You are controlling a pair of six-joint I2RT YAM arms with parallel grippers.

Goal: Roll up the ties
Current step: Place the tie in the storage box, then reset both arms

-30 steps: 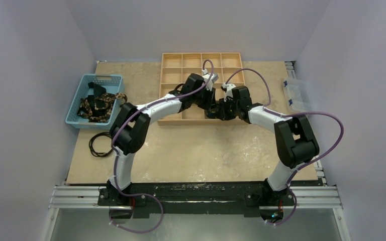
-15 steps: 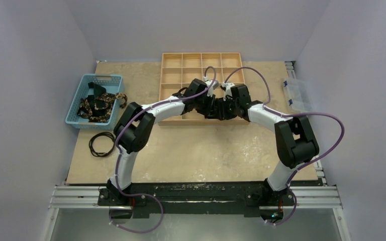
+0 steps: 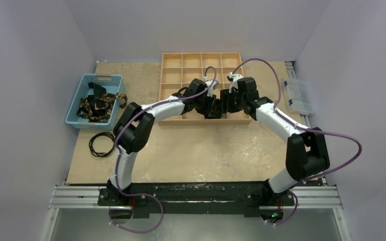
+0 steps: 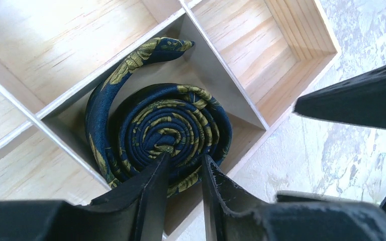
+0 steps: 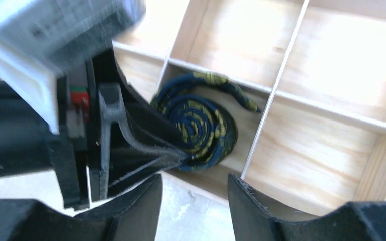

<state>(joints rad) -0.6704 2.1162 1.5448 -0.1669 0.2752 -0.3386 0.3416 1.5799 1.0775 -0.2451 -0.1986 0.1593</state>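
One rolled necktie [image 4: 166, 130], navy with a yellow-gold floral print, is being held as a tight spiral coil inside a compartment of the wooden tray [image 3: 172, 76]. That compartment is lying along the tray's near edge, next to a corner compartment. One loose end is curving outward from the coil, up against a divider wall

One left gripper [image 4: 184, 160]: its fingers are nearly together but opening at the near side of the coil, with nothing pinched between them

One right gripper [image 5: 193, 183]: its fingers are being held wide apart with nothing between them. It is being held over the tray's near rim, close beside the left gripper and facing the coil

Several more ties [image 3: 96, 106], dark with gold print, are being stored in a loose heap in a blue plastic basket [image 3: 104, 77] at the left side of the table [image 3: 206, 150], well apart from the tray

One black cable loop [image 3: 91, 145] is lying on the table just in front of the basket

One clear plastic box [image 3: 299, 95] is sitting at the table's right edge
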